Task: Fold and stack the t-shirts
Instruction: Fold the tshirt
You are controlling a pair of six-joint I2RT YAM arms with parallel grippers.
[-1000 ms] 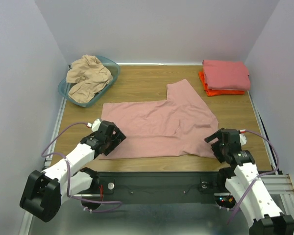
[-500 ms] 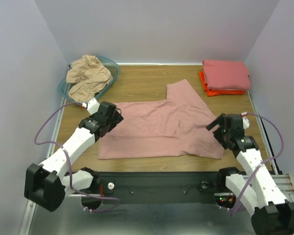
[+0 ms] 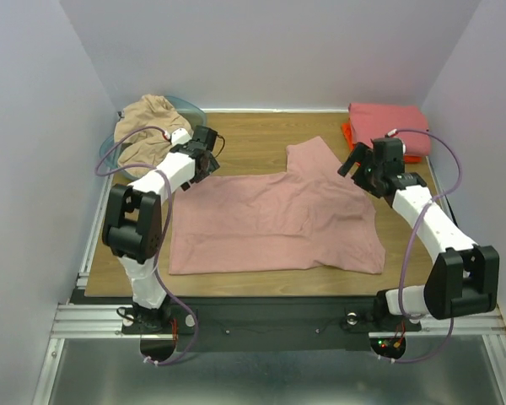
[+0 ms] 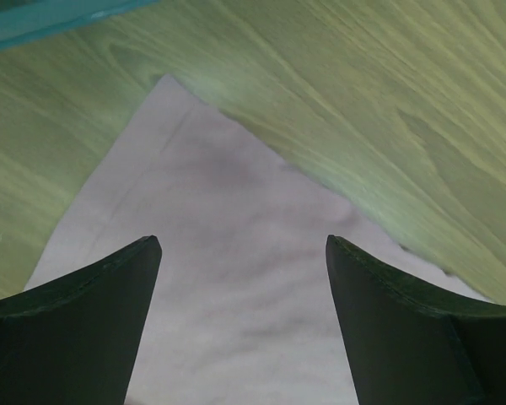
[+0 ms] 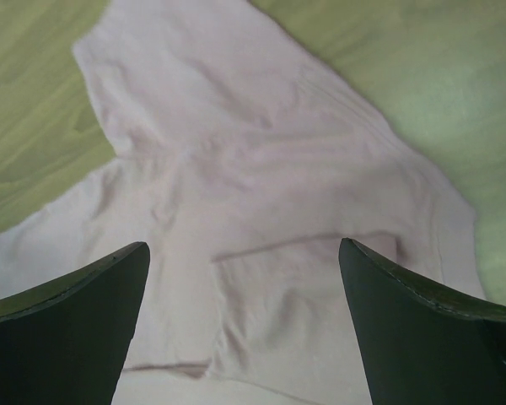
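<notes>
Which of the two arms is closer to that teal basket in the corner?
Left. The left gripper hovers just beside the teal basket, over the pink shirt's far-left corner; the right gripper is across the table, near the folded stack.

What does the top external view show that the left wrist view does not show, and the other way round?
Only the top external view: the whole dusty pink shirt spread flat, the tan-beige shirt in the teal basket, the folded coral shirt on the orange shirt at the far right, and the right gripper near the far sleeve. Only the left wrist view: the left gripper, open, framing one corner of the dusty pink shirt from close above. Both: the dusty pink shirt, the wooden table and the basket's rim.
</notes>
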